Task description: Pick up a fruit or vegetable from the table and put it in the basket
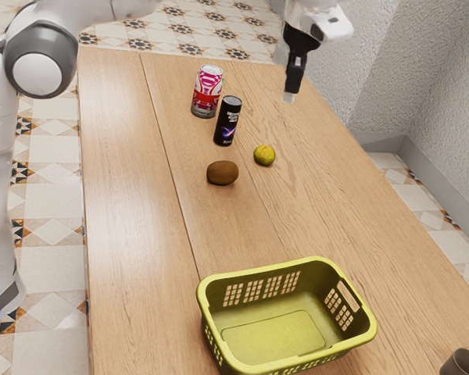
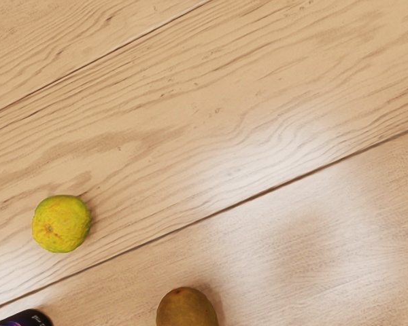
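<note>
Yellow-green rind marks the small citrus fruit (image 1: 264,155), by which the coming move is best served, since of the two fruits it appears to be set nearer the jaws (image 1: 289,95). In the exterior view it is seen on the table (image 1: 129,226) at about seven o'clock from the jaws, and below them; the brown kiwi (image 1: 223,173) is found farther off, between seven and eight o'clock. The jaws are held high, well apart from both, and whether they are spread or pressed together cannot be told.

The citrus is nearly round, so no long axis has to be matched; by the kiwi's oval, laid roughly from nine to three o'clock, more care over the turn of the hand would be asked. A sideways shift toward seven o'clock, then a straight descent, is judged to be needed. The black can (image 1: 227,121) is stood between ten and eleven o'clock from the citrus, near enough to be brushed if the approach is carried too far that way. Once lifted, the fruit would be taken toward six o'clock, where the green basket (image 1: 209,308) is placed.
</note>
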`<act>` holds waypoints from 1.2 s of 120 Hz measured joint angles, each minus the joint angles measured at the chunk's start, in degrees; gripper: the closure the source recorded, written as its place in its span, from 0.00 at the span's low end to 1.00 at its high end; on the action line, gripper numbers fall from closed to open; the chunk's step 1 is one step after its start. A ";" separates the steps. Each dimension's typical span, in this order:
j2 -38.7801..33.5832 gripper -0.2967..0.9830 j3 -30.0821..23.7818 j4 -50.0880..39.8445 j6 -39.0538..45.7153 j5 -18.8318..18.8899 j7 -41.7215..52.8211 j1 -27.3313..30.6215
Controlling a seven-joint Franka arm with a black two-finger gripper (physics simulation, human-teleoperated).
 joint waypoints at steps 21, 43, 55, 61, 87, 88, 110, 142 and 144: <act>1.30 0.23 0.12 -0.55 0.69 -1.38 -0.23 0.96; 1.54 0.23 0.12 -2.66 -0.55 -3.49 -0.75 1.46; 1.63 0.23 -0.10 -4.99 -1.06 -3.95 -1.69 1.41; 0.54 0.23 0.18 -9.42 -1.18 -4.39 -2.52 1.01; -17.31 0.23 4.72 -42.29 7.05 -6.89 -5.83 2.76; -17.53 0.23 4.79 -42.82 7.48 -6.93 -5.87 3.03; -17.51 0.23 5.12 -46.14 15.34 -7.48 -6.53 6.21; -14.62 0.23 4.64 -47.98 23.64 -7.64 -5.98 9.54; -14.57 0.23 4.63 -48.15 24.03 -7.64 -5.94 9.71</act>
